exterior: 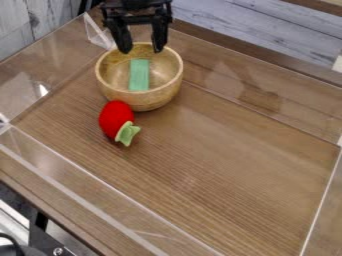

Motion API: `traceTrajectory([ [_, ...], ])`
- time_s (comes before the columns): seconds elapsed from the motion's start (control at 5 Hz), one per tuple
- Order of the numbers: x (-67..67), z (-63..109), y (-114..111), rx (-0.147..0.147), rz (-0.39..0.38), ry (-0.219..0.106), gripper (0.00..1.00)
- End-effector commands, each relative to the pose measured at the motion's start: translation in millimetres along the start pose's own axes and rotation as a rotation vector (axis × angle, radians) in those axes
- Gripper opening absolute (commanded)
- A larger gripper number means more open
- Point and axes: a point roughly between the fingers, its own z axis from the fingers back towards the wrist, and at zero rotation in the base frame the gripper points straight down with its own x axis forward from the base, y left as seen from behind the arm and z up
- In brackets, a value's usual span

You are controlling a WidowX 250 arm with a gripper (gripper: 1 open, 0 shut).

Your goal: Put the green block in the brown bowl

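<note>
The green block (139,74), a long light-green bar, lies inside the brown bowl (166,89), resting along its bottom. The round wooden bowl stands at the table's back left. My gripper (140,42) hangs just above the bowl's far rim, its black fingers spread open and pointing down with nothing between them. It is clear of the block.
A red strawberry-like toy (118,119) with a small green leaf end lies in front of the bowl. Clear plastic walls (54,170) ring the wooden table. Grey boards run along the back.
</note>
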Motion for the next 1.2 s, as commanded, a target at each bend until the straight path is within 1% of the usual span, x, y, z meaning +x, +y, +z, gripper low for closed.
traceTrajectory([
  [0.0,-2.3,31.5,-12,0.015,0.011,-0.088,1.00],
  [0.2,-3.1,28.6,-17,0.021,0.030,-0.077,1.00],
  [0.6,-6.9,37.4,-20,0.035,0.056,-0.050,1.00],
  [1.0,-20.9,21.6,-26,0.069,-0.111,0.013,1.00],
])
